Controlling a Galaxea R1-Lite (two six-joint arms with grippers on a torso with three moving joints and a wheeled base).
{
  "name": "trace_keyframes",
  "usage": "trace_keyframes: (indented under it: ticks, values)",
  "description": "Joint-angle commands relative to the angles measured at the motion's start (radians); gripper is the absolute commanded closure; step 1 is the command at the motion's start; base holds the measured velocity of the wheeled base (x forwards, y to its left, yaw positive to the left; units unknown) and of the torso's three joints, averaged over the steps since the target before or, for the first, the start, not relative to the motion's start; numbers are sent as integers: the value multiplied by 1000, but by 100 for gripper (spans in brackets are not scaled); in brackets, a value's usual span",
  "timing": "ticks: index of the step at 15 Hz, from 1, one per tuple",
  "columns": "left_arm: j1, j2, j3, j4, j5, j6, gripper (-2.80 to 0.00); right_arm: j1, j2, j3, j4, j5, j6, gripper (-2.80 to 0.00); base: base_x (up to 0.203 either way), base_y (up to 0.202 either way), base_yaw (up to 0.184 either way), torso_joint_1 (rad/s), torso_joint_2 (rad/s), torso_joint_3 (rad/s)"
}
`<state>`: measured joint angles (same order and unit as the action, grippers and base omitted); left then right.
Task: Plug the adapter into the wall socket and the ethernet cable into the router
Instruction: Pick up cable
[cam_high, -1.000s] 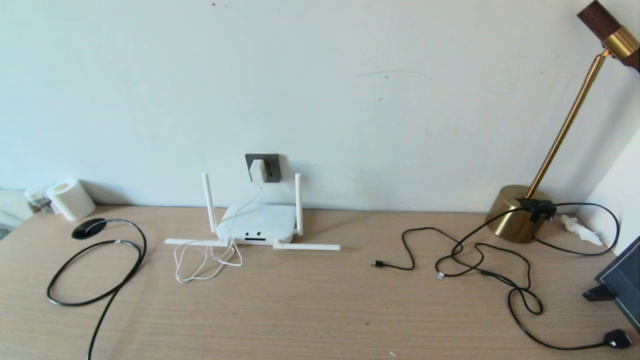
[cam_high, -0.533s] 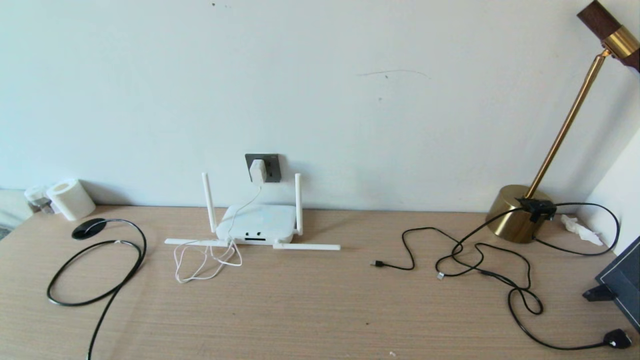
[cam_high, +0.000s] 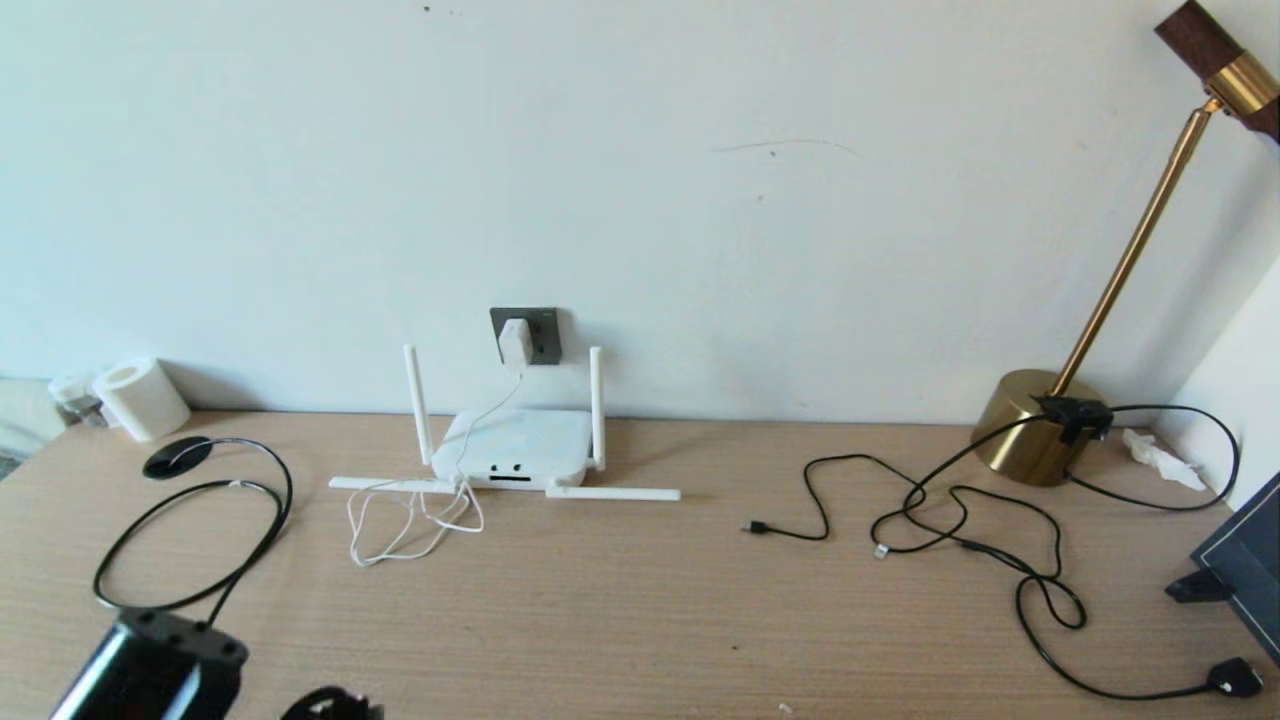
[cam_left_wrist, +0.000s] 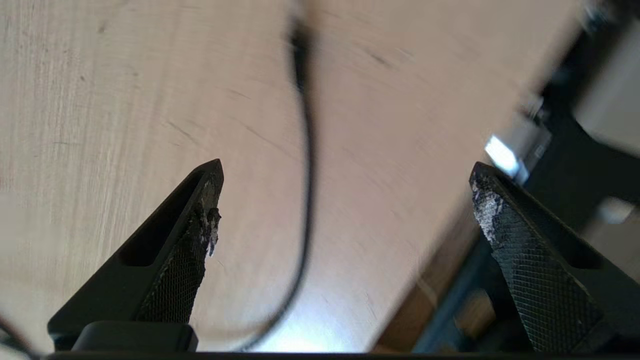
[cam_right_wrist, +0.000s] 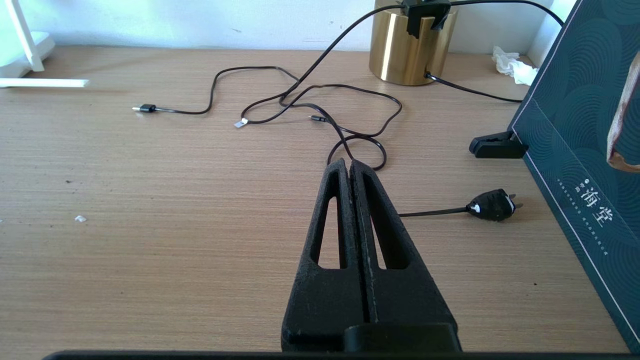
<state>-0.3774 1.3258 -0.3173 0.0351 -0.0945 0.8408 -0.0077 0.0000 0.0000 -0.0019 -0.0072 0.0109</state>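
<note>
At the back of the tabletop (cam_high: 640, 620), near twelve o'clock in the head view, the adapter (cam_high: 515, 342) already sits in the wall socket (cam_high: 527, 335), its thin white cord (cam_high: 410, 520) dropping past the router (cam_high: 513, 448) into a loose coil on the wood. The router lies flat directly below the socket, two antennas upright and two lying along the tabletop, its dark ports facing the robot. So the first half of the task looks done, and the cable step is the one in hand.

The ethernet cable (cam_high: 190, 520) lies in a big loop at about nine o'clock, well apart from the router, running down toward the seven o'clock corner. There the left gripper (cam_left_wrist: 345, 210) hangs over the wood with its jaws spread wide and nothing between them; in its wrist view a black cable runs across the tabletop beneath the gap. Whether that stretch carries the connector end I cannot tell, as it is blurred.

The right gripper (cam_right_wrist: 349, 167) is parked low over the wood toward five o'clock, jaws pressed together and empty, facing the thinner black cables (cam_high: 950, 500) and the brass lamp base (cam_high: 1030, 425).

The next move likely calls for finding the cable's connector end, closing the left jaws on it just behind the plug, then carrying it toward twelve o'clock to meet a port squarely, clear of the white cord.
</note>
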Motion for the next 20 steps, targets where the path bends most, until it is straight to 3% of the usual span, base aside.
trace_keyframes:
  ticks: [1, 7, 20]
  values:
    - [29, 152, -15, -39, -8, -3, -280, 0, 2, 0, -1, 0, 0, 0, 0, 0, 0, 0, 0, 0]
    - [54, 330, -96, -98, -23, -12, -280, 0, 2, 0, -1, 0, 0, 0, 0, 0, 0, 0, 0, 0]
    - [61, 398, -118, -116, -34, -13, -280, 0, 2, 0, -1, 0, 0, 0, 0, 0, 0, 0, 0, 0]
